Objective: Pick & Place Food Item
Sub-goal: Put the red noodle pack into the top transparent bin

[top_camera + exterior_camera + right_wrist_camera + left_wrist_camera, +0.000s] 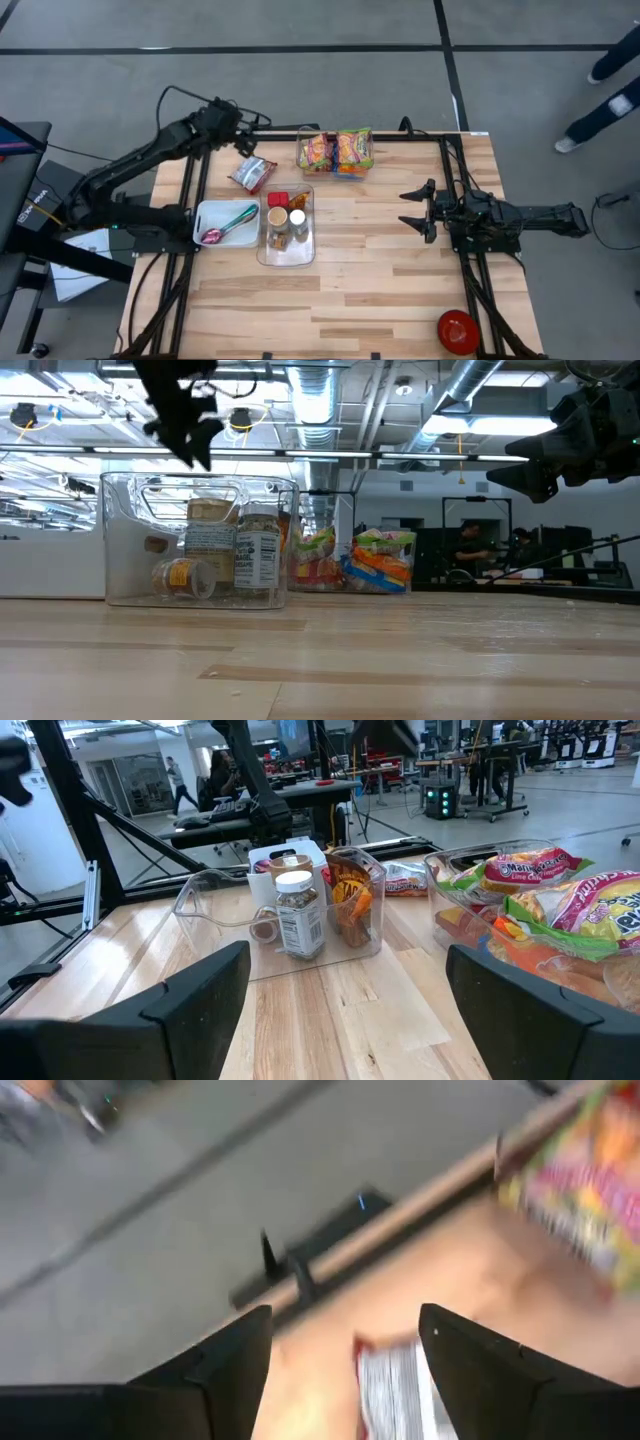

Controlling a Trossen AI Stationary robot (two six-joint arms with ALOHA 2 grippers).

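silver and red, the small snack packet [252, 173] lies flat on the wooden table [400, 290], near the far left edge. the left gripper [246, 146] hangs high above and beside it, and its two dark fingers [235, 1365] stand apart with nothing between them (the packet [395, 1390] shows on the wood past them, not pinched).

next to the packet sits a white tray [207, 215] with a pink spoon [225, 228] and a green one in it. just right of that is a clear bin [288, 248] with spice jars [278, 222] inside. a jar with a white lid [298, 910] stands upright in it, and another jar [183, 577] lies on its side. behind the bin, at the far edge, a second clear bin [336, 167] holds bright noodle packs [353, 149].

the right gripper [422, 209] waits over the right side of the table, well apart from the food, its fingers [195, 995] spread wide and holding nothing. a red bowl [457, 331] sits at the near right corner.

people [470, 550] sit at desks in the room far behind.
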